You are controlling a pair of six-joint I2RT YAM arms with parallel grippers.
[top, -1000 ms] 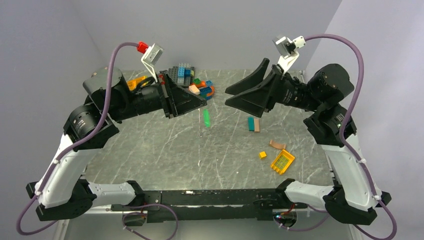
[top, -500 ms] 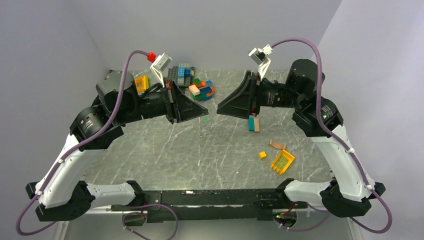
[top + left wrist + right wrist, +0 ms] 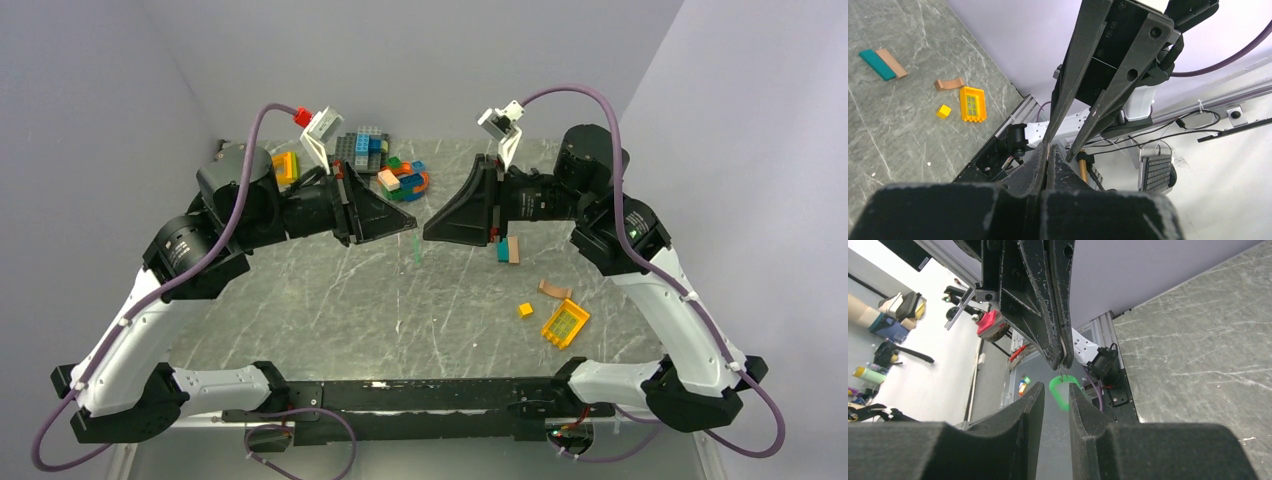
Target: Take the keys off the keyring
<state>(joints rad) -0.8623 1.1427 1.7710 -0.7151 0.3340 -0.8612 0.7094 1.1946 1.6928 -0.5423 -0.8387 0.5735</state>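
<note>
My left gripper is shut on a thin wire keyring, held above the middle of the table. A green key hangs from the ring below its tips. In the right wrist view the green key shows just beyond my right gripper, which is open, its jaws a small gap apart and level with the key. In the top view my right gripper faces the left one, tips almost touching. The left wrist view shows my left gripper pressed shut, with the right gripper's fingers straight ahead.
A pile of toy bricks lies at the back of the table. A teal and tan brick pair, a tan piece, a small yellow cube and a yellow window brick lie on the right. The marble tabletop lies below.
My right arm has swung left and lowered until its open jaws nearly meet the left gripper's tips. The left gripper lowered slightly, still shut, with the green key hanging.
</note>
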